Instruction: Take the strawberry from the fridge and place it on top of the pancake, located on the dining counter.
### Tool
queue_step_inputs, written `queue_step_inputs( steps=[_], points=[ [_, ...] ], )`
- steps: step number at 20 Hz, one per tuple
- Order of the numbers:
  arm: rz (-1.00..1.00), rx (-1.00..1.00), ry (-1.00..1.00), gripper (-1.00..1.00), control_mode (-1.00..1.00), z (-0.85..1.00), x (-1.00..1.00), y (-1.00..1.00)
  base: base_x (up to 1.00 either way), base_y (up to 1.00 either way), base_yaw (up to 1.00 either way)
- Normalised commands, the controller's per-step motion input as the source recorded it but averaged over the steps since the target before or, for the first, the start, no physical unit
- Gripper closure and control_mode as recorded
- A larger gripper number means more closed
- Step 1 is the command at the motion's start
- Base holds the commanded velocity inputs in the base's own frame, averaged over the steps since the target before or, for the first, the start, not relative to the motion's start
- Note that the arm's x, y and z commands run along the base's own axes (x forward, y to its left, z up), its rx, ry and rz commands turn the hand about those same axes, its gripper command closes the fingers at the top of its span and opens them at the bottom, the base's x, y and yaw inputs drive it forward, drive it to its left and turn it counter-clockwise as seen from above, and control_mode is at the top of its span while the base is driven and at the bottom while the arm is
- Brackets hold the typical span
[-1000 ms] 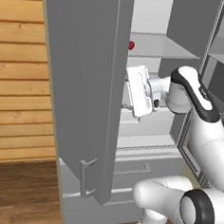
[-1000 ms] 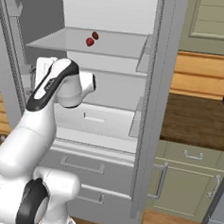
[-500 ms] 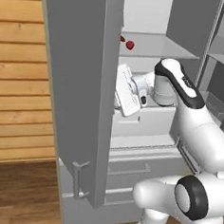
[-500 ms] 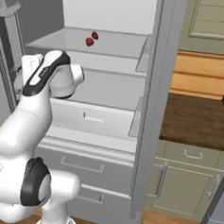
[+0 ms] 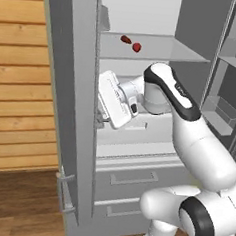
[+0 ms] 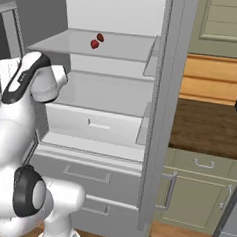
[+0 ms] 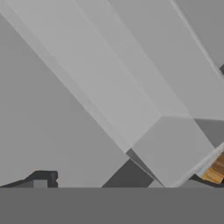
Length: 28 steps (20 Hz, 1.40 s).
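Inside the open fridge [image 5: 77, 86], down below the shelf [image 5: 160, 54] level, the gripper [image 5: 101, 119] is sitting with its jaws spread wide and gripping nothing, aiming off at the door side rather than the fruit. Up on that shelf the strawberry [image 5: 137, 47] is lying just beside a darker elongated red-brown item [image 5: 125, 39], well above the hand and untouched. So I'd say we're looking at early days: the reach, the pickup and the whole trip to the pancake are all waiting.
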Motion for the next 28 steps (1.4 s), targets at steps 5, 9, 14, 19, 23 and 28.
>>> queue_step_inputs(
  steps=[5, 9, 14, 19, 23, 28],
  points=[
    [-0.11, -0.03, -0.05, -1.0, -1.0, 0.0, 0.0, 0.75, 0.0, 0.0, 0.0],
    [-0.1, -0.03, -0.04, -1.0, -1.0, 0.0, 0.0, 0.61, 0.0, 0.0, 0.0],
    [-0.09, -0.02, -0.04, -1.0, -1.0, 0.0, 0.0, 0.21, 0.0, 0.0, 0.0],
    [-0.08, -0.06, 0.0, -1.0, -1.0, 0.06, 0.05, -0.56, 0.0, 0.0, 0.0],
    [0.0, -0.26, 0.0, -1.0, -1.0, 0.0, 0.15, -1.0, 0.0, 0.0, 0.0],
    [0.0, -0.74, 0.02, -1.0, -1.0, -0.08, 0.0, -1.0, 0.0, 0.0, 0.0]
  ],
)
